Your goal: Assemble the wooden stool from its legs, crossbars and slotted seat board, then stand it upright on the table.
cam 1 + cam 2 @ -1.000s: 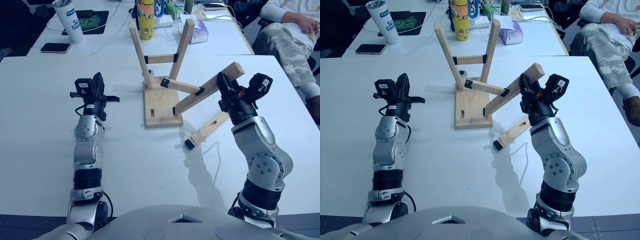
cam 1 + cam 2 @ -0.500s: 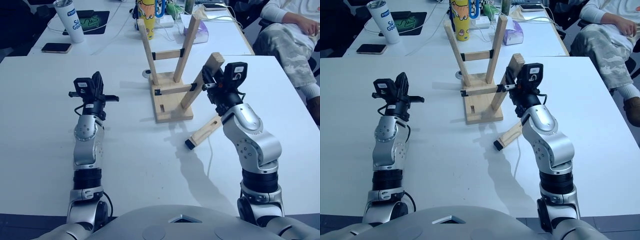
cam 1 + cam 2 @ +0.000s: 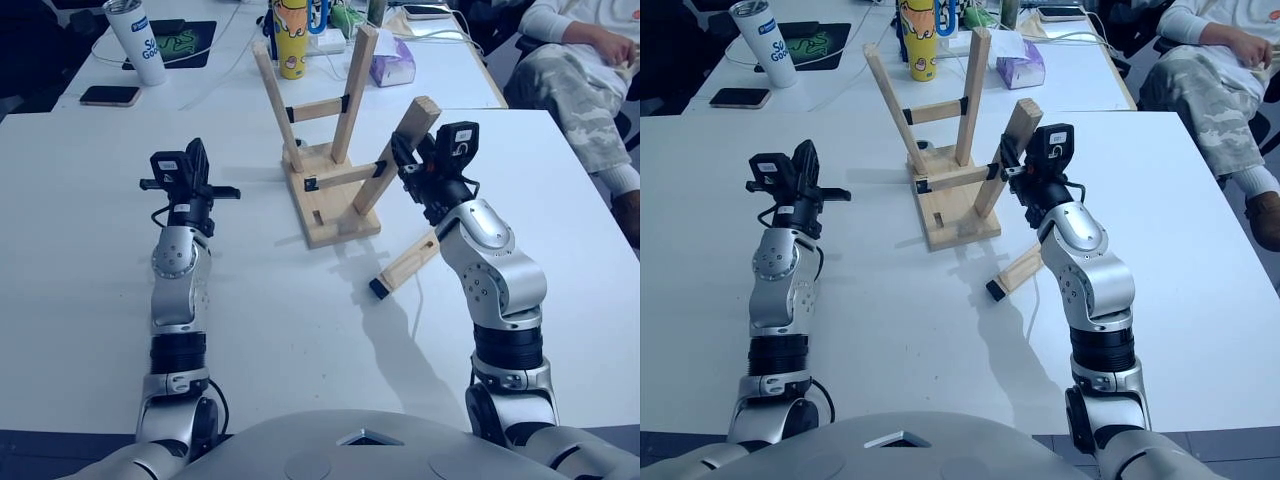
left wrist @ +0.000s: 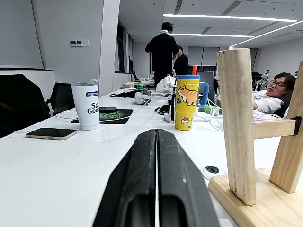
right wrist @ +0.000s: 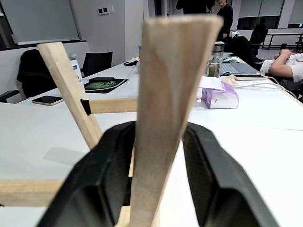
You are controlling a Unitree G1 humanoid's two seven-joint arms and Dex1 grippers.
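Observation:
The slotted seat board (image 3: 342, 222) lies flat on the white table. Two wooden legs (image 3: 275, 105) rise from its far side, joined by a crossbar (image 3: 318, 108). My right gripper (image 3: 408, 165) is opening around a third leg (image 3: 412, 125), tilted over the board's right edge; a second crossbar (image 3: 345, 178) runs from it towards the standing legs. In the right wrist view the black fingers (image 5: 106, 175) stand either side of this leg (image 5: 165, 94). A loose leg (image 3: 408, 262) lies on the table below my right gripper. My left gripper (image 3: 196, 160) is shut and empty, left of the board, its fingers (image 4: 142, 189) pressed together.
Behind the stool stand a yellow mug (image 3: 292, 40) and a tissue box (image 3: 392, 68). At the far left are a white tumbler (image 3: 135, 40), a dark mat (image 3: 185, 42) and a phone (image 3: 110, 95). A person sits past the far right corner.
My right gripper swung the held leg up and left, from a low slant to nearly upright at the board. The board and its standing legs turned and slid. The left arm barely moved.

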